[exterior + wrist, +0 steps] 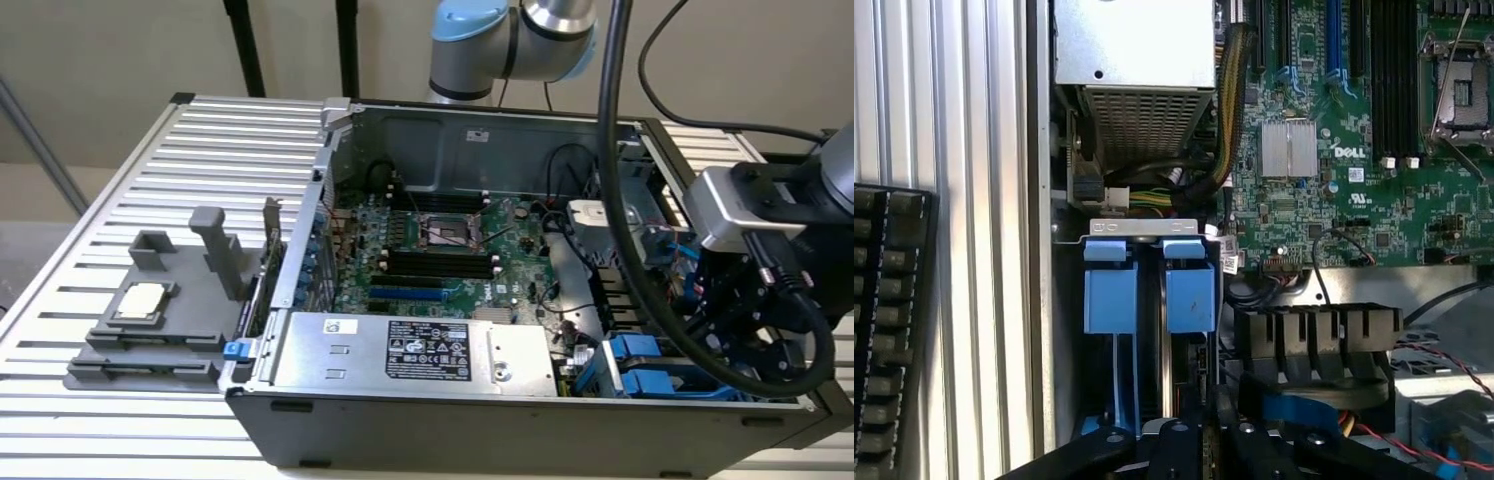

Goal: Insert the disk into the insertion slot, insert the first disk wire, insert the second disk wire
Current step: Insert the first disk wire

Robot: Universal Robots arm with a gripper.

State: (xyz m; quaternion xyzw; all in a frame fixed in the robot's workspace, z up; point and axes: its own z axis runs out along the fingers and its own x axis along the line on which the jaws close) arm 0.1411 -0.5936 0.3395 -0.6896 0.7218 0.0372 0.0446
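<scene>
Blk claw [1206, 418] closed nr blue-tabbed plastic insertion slot [1189, 295].

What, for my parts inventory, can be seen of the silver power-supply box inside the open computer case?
The silver sheet-metal power-supply box lies flat inside the open grey computer case. It runs along the wall nearest the exterior camera, beside the green motherboard. Its top carries a black printed label and a small white sticker. In the wrist view its end wall is a perforated grille, and yellow and black wires lie bundled just beyond that end.
</scene>
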